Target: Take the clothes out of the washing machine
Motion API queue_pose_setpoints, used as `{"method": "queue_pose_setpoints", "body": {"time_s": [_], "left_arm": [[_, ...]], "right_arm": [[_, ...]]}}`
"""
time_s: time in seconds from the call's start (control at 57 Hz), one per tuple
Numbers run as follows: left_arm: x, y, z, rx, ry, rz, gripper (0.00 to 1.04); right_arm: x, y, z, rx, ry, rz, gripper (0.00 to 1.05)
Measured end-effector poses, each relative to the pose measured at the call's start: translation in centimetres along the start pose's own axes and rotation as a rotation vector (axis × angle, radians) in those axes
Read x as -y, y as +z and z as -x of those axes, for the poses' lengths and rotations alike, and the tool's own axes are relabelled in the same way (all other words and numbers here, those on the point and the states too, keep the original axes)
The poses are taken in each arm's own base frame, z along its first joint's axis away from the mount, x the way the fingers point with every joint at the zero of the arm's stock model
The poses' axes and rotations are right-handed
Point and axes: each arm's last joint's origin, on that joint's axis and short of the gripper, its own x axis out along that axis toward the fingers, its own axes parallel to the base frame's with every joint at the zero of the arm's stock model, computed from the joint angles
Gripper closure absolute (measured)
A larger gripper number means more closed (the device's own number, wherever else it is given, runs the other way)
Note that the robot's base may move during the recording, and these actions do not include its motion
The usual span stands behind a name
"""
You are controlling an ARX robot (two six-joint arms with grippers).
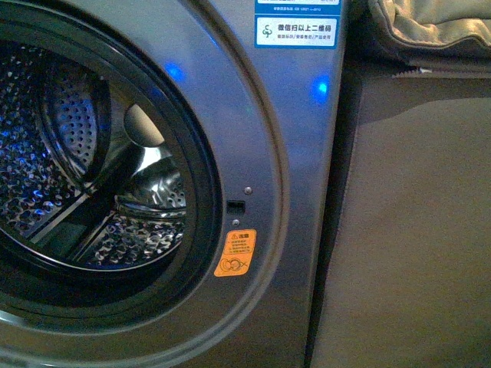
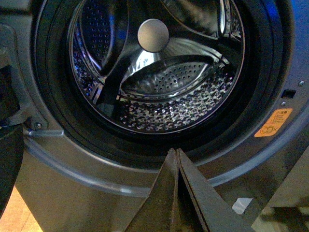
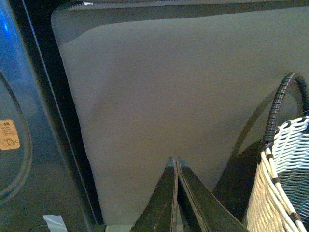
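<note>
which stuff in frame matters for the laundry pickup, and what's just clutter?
Job:
washing machine, door open
drum, no clothes visible inside
wicker basket, likely for the clothes
left gripper, jaws shut, empty
right gripper, jaws shut, empty

Lying about:
sofa side
cushion
orange sticker
tape scrap

Only the grippers of the robot show, each in its own wrist view. The left gripper (image 2: 176,157) has 2 long, flat, dark brownish fingers that taper to a shared point, with a thin seam between them. The right gripper (image 3: 175,164) looks the same: 2 dark tapered fingers with worn, paler edges.
</note>
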Motion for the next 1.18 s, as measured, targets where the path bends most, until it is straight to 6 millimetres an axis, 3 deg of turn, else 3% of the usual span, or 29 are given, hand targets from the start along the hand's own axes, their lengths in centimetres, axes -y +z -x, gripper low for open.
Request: {"method": "queue_pose_setpoints", "body": {"time_s": [0.105, 0.158, 0.421, 0.614, 1.105, 1.175], "left_arm": [[0.0, -0.3, 0.02, 0.001, 0.0, 0.0, 1.01], [0.0, -0.88, 0.06, 0.005, 0.0, 0.0, 1.01], [0.0, -0.95, 0.12, 0.011, 0.0, -0.002, 1.01], [-0.01, -0.95, 0.12, 0.011, 0.0, -0.002, 1.01], [-0.01, -0.97, 0.11, 0.011, 0.0, -0.002, 1.01], [-0.01, -0.95, 0.12, 0.011, 0.0, -0.002, 0.92]], "right_arm": [[0.0, 0.0, 0.0, 0.0, -0.001, 0.0, 1.02], [0.0, 0.0, 0.0, 0.0, -0.001, 0.002, 0.97], [0.0, -0.01, 0.0, -0.001, -0.001, 0.001, 0.51], [0.0, -0.01, 0.0, -0.001, -0.001, 0.001, 0.06], [0.0, -0.01, 0.0, -0.001, -0.001, 0.001, 0.07], [0.0, -0.01, 0.0, -0.001, -0.001, 0.001, 0.07]]}}
